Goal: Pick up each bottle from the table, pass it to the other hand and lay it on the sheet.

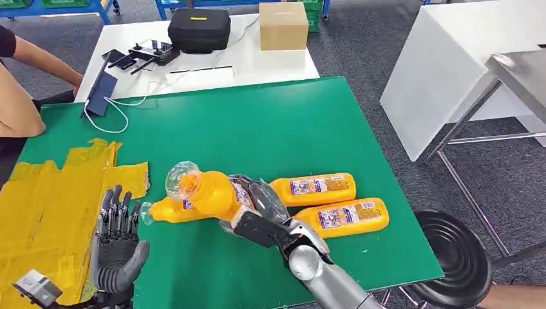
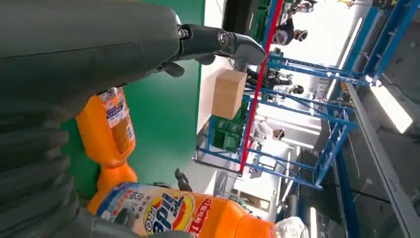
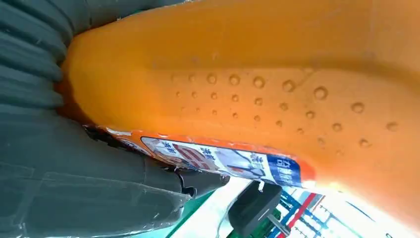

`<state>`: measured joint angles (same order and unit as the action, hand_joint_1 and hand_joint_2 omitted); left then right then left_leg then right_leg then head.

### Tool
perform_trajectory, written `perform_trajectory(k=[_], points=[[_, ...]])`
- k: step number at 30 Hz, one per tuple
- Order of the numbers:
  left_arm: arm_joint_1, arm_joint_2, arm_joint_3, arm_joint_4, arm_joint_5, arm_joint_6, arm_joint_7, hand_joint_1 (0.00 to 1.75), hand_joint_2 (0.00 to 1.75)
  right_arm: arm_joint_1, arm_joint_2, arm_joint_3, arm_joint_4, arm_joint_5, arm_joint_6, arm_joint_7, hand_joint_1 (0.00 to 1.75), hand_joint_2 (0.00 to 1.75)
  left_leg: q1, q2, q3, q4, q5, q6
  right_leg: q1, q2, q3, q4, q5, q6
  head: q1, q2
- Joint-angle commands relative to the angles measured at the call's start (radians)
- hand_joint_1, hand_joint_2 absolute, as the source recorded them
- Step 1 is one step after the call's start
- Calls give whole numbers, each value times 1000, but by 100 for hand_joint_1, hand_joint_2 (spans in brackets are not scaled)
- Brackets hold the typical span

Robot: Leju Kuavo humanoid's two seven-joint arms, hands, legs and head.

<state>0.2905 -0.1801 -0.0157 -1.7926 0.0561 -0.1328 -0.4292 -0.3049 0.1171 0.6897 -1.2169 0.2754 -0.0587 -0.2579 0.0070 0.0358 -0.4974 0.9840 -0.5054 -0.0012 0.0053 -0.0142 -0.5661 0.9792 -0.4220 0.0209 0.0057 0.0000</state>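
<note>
The right hand (image 1: 257,215) has its fingers wrapped round the body of an orange bottle (image 1: 206,193), holding it raised and tilted, its clear cap (image 1: 180,177) pointing up and to the left; the right wrist view looks straight onto the bottle's dimpled orange side and the edge of its label, so the grip looks firm. The tilt seems deliberate — it offers the cap end across toward the other hand for the pass.

The left hand (image 1: 116,235) waits at the near left, fingers spread wide and upright, holding nothing, palm turned toward the incoming bottle; it stands at the edge of the yellow sheet (image 1: 45,199), which is where the bottle must end up, so the reach after the handover should be short.

A second bottle (image 1: 169,210) lies on the green table (image 1: 257,122) just below the lifted one, its cap toward the left hand; two more bottles lie side by side to the right — one farther (image 1: 313,188), one nearer (image 1: 351,217) — so I judge most of the job remains.

At the far left a person's arm (image 1: 32,58) rests by the table; beyond lie a black case (image 1: 199,29) and a cardboard box (image 1: 283,26) on a white table.
</note>
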Motion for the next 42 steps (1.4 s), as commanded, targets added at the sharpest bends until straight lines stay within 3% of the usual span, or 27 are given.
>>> perform_trajectory(k=[1, 10, 22, 42], points=[[-10, 21, -28, 17, -2, 3, 2, 0, 175, -46, 1, -9, 26, -4, 6, -1, 175, 175, 0, -3, -1, 0, 0, 0, 0, 1, -1, 0, 0, 1, 0, 0], [-57, 19, -86, 48, -19, 32, -3, 0, 175, -102, 114, 129, 171, 39, 43, 32, 175, 175, 0, -1, -1, -1, 1, 0, 0, 2, -1, 0, 1, 0, 0, 0], [-65, 10, -65, 71, -20, 23, -3, 0, 175, -110, 190, 372, 270, 78, 97, 53, 175, 175, 0, -1, 0, -2, 0, 0, 0, 2, -1, -1, 0, 0, 0, 0], [-101, 11, -95, 107, -17, 23, -13, 0, 175, -138, 195, 405, 381, 67, 108, 24, 175, 175, 0, -6, -1, -2, 1, 0, 0, -2, -1, -1, 0, 1, 0, 0]])
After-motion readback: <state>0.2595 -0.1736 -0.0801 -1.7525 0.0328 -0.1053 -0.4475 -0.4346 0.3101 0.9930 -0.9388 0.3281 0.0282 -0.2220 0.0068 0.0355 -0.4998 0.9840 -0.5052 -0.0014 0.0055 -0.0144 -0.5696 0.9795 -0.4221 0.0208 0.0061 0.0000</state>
